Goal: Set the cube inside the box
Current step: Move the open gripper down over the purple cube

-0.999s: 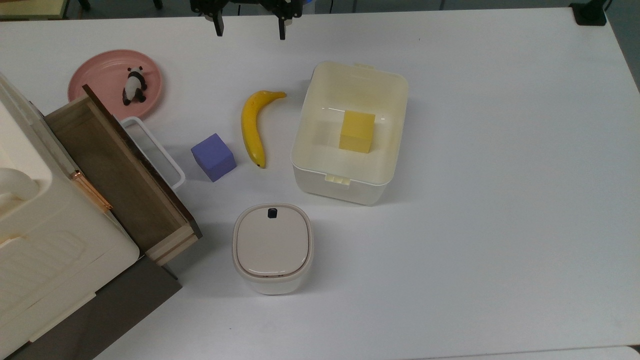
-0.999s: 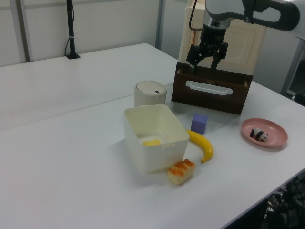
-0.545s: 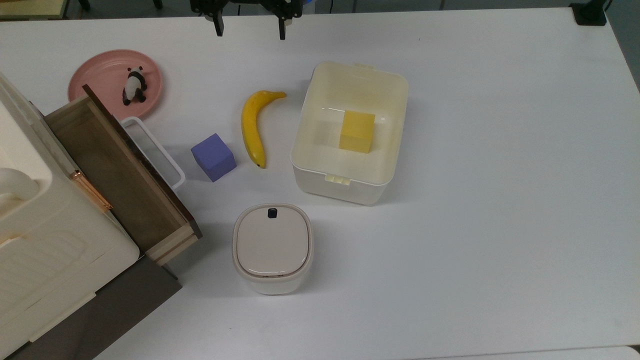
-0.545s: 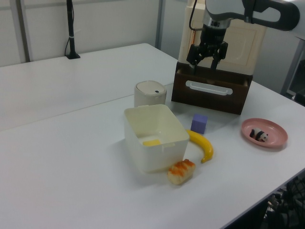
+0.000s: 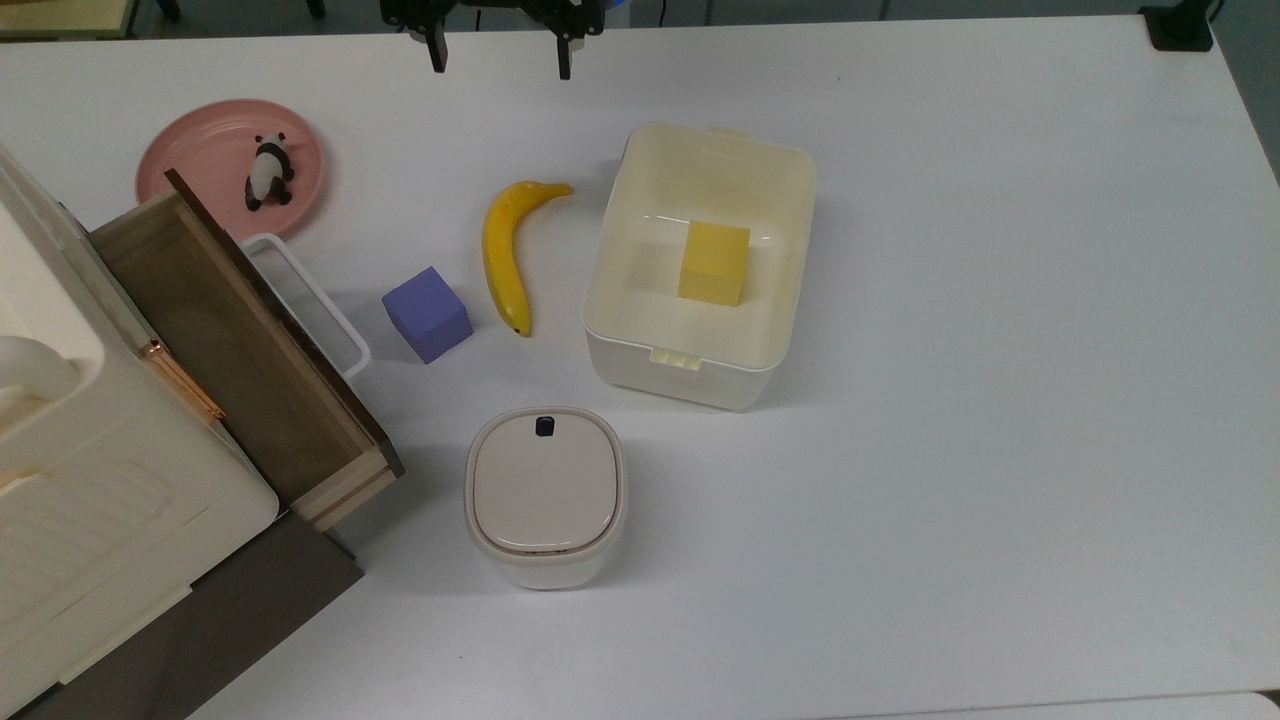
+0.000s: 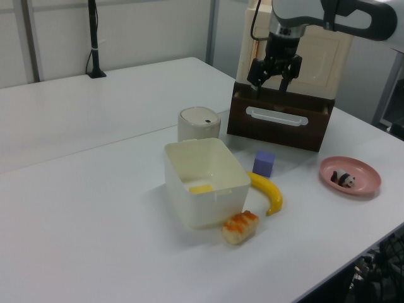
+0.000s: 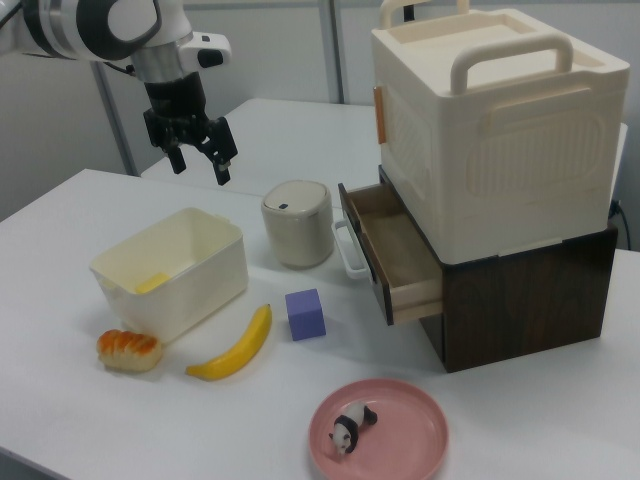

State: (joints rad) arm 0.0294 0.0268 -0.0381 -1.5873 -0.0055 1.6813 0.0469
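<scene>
A white table [image 5: 1000, 400] carries, all below the raised gripper [image 5: 497, 62]: cube [image 5: 427, 314], banana [image 5: 505, 250], box [image 5: 700, 375], lidded bin [image 5: 545, 495], pink plate [image 5: 200, 150], bread roll [image 6: 240, 227], drawer cabinet [image 7: 520, 290].

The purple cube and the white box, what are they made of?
The cube looks like foam or painted wood: flat, dull faces with no shine. The box looks like glossy plastic: smooth rounded corners, light glinting on its walls, and a moulded latch tab.
</scene>
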